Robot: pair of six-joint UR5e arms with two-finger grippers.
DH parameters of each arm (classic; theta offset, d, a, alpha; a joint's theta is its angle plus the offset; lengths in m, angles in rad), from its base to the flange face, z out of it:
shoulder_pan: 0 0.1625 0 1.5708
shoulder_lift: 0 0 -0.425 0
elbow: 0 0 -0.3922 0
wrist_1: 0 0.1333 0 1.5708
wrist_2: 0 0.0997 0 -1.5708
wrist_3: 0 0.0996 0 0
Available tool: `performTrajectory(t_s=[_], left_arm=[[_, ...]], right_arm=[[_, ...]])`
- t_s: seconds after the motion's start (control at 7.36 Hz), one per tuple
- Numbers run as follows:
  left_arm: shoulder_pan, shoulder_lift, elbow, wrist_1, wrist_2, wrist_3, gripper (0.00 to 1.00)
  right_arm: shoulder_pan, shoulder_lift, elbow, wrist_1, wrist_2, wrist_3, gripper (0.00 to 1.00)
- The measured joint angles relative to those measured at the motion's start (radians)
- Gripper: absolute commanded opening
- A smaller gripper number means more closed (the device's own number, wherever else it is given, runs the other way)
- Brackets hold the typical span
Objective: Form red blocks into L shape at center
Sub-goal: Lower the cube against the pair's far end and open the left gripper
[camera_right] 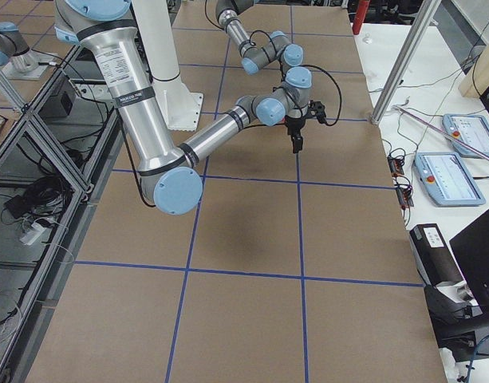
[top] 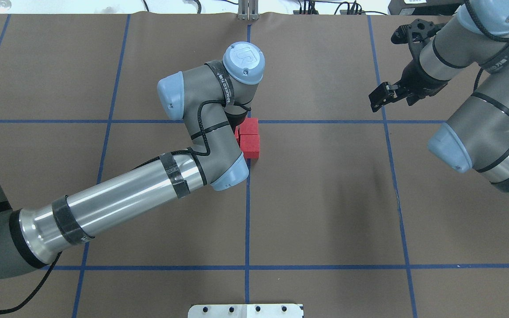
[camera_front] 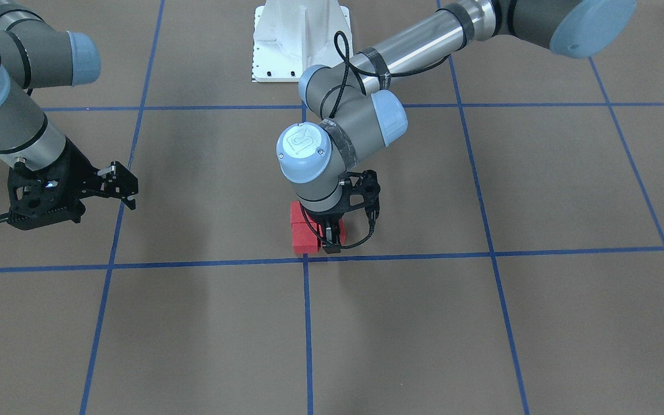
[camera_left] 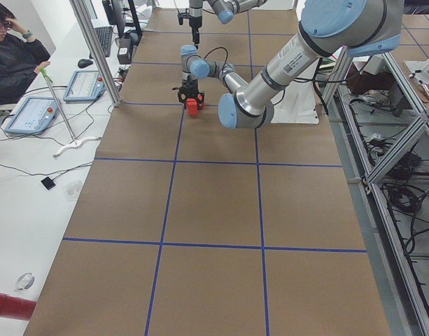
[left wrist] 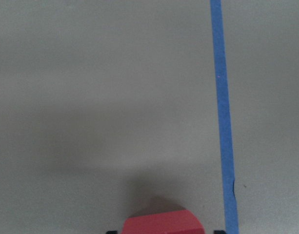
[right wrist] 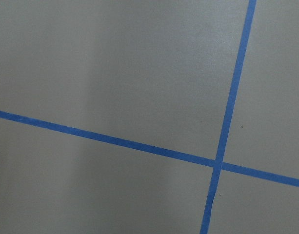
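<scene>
Two red blocks [camera_front: 303, 231] lie touching in a short row just on the robot's side of the center tape crossing [camera_front: 305, 260]; they also show in the overhead view [top: 250, 145]. My left gripper [camera_front: 333, 245] points straight down beside them and is opening at the third red block [left wrist: 161, 223], low at the surface against the row. In the overhead view the left wrist hides this gripper and most of that block. My right gripper [camera_front: 130, 190] is open and empty, hovering far off to the robot's right [top: 376, 99].
The white robot base plate [camera_front: 300, 40] is at the robot's edge of the table. The left forearm [top: 126, 198] stretches diagonally over the surface. The right wrist view shows only another tape crossing [right wrist: 218, 163]. An operator [camera_left: 18, 59] sits at a side desk.
</scene>
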Motion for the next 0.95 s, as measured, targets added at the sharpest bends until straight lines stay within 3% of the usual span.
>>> performTrajectory(t_s=[0.95], left_arm=[[-0.001,0.005,-0.004,0.012,-0.011,0.006,0.80]], right_arm=[[0.000,0.002,-0.003,0.000,-0.002,0.000,0.99]])
